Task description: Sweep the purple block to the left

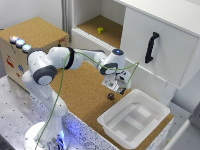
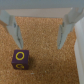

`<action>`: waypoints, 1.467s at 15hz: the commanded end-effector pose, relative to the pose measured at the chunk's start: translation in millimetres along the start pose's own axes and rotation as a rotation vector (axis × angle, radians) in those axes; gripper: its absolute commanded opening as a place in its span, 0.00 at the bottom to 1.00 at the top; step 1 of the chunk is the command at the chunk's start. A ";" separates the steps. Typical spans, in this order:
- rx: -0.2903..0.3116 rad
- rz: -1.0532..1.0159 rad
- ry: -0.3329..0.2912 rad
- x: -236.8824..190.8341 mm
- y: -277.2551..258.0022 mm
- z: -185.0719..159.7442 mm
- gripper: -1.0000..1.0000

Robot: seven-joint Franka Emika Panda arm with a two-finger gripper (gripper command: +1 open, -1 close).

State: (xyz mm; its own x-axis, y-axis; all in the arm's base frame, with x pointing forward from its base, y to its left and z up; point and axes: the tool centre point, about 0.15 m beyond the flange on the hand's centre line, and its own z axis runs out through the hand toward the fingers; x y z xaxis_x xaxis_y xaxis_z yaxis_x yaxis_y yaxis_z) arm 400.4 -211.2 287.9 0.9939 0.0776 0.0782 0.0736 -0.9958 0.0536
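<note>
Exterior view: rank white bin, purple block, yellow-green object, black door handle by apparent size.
1. White bin
2. Black door handle
3. Purple block and yellow-green object: both tiny and look alike; the latter sits farther back, so unranked.

From the exterior view I cannot resolve the gripper (image 1: 118, 88) fingertips; they blur into the dark wrist hardware. The purple block (image 1: 110, 96) is too small there to show any face marking. In the wrist view both fingers (image 2: 16, 30) are visible down to their tips. The small yellow-green object (image 1: 100, 30) on the shelf is too blurred to identify.
</note>
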 end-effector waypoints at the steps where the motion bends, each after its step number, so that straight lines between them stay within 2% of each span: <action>1: -0.072 -0.036 -0.022 10.2 -6.1 48.4 0.00; 5: -0.058 -0.044 -0.029 11.0 -5.8 72.1 0.00; 10: -0.068 -0.042 -0.018 11.5 -4.6 77.0 0.00; 14: -0.084 -0.033 -0.040 -8.9 -6.0 75.8 0.00; 22: -0.069 -0.046 -0.043 -13.5 -54.8 80.9 0.00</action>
State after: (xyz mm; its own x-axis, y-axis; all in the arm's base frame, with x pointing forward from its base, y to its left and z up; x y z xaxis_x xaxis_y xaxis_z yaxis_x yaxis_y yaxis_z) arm 403.6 -197.9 209.1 0.9927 0.1202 0.0065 0.1196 -0.9912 0.0567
